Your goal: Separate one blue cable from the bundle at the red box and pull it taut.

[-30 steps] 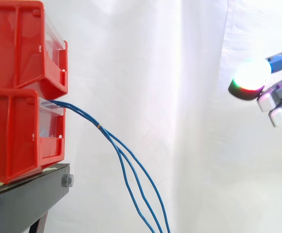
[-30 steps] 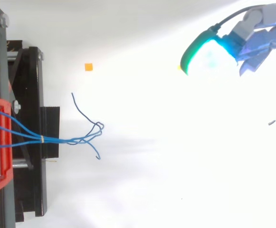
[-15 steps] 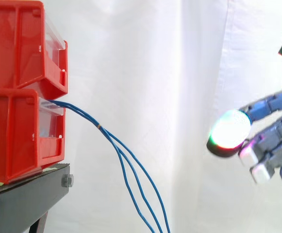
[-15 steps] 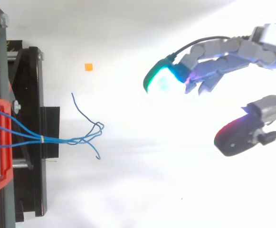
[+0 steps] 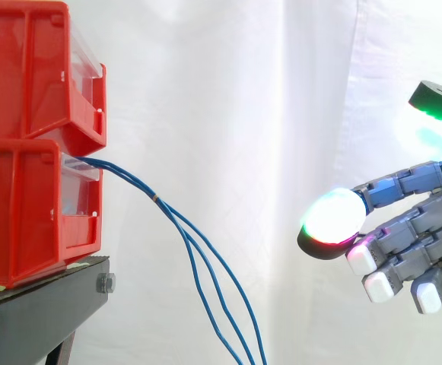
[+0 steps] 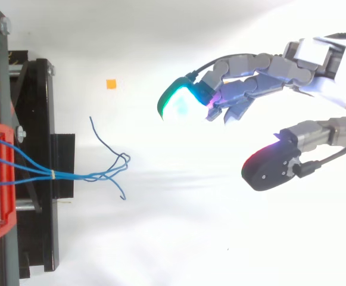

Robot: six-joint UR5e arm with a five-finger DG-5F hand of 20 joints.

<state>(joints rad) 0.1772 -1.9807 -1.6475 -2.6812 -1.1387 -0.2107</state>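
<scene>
robot hand (image 6: 262, 62) open | well apart from blue cables (image 5: 133, 181) | cables seemingly slack

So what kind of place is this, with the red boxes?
Probably a robot test lab, not a home. Stacked red bins sit on a black stand before a plain white curtain, blue cables hang from the bins, and a robot hand with glowing fingertips hovers open nearby.

Bright, even light throughout; top view glares white; shadows faint.
</scene>
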